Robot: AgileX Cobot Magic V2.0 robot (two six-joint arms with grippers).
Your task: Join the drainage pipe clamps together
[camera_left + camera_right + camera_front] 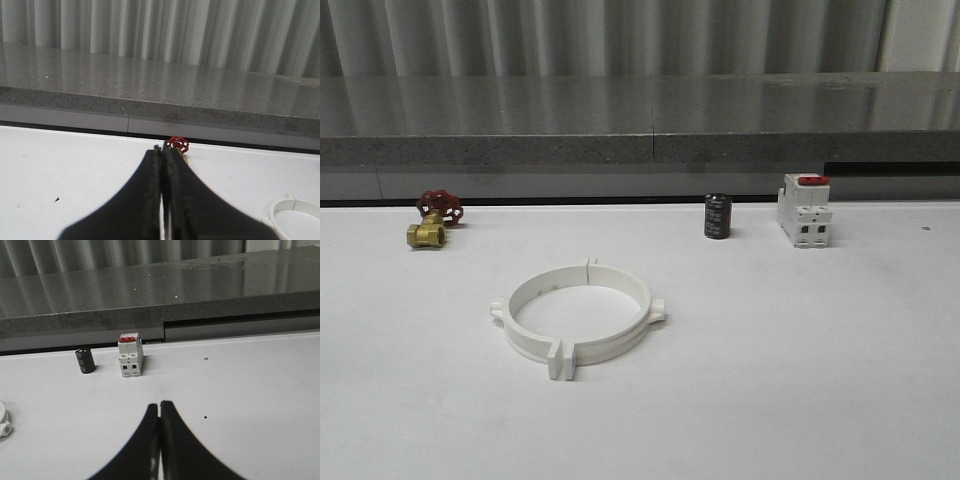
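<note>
The two white drainage pipe clamps (578, 318) lie on the white table as one wide ring. Their flat end flanges meet at the front (561, 360) and at the back (590, 265), and a small tab sticks out on each side. An arc of that ring (294, 212) shows in the left wrist view, and one tab of the ring (4, 421) in the right wrist view. My left gripper (161, 150) is shut with nothing in it, above the table short of a red-handled valve. My right gripper (159, 405) is shut and empty, over bare table.
A brass valve with a red handle (435, 219) sits at the back left. A black cylinder (718, 216) and a white breaker with a red switch (804, 210) stand at the back right. A grey stone ledge (640, 125) runs behind the table.
</note>
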